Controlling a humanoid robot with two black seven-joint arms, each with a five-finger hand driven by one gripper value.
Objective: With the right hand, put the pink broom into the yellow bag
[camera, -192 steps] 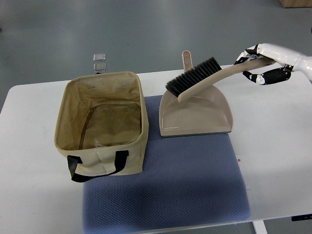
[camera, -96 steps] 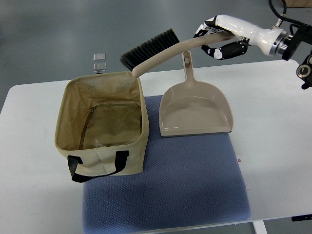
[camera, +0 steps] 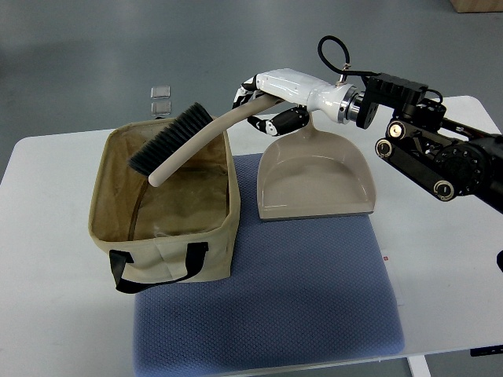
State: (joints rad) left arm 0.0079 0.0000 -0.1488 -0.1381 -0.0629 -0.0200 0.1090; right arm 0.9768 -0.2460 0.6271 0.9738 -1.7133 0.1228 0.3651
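The broom point(camera: 191, 143) is beige-pink with dark bristles. My right hand point(camera: 263, 106) is shut on its handle end and holds it tilted, with the brush head over the open yellow-tan bag point(camera: 161, 198). The bristles hang above the bag's far left part, the brush tip above its middle. The bag stands open on the left of the blue mat point(camera: 299, 290), with a black strap on its front. My left arm is out of view.
A matching dustpan point(camera: 314, 182) lies on the mat right of the bag, under my right forearm point(camera: 409, 126). The white table point(camera: 448, 236) carries the mat. Two small square objects point(camera: 160, 98) lie on the floor beyond the table.
My right hand has carried the broom leftward and down, from above the dustpan to over the bag's opening. More of the right arm has come into view.
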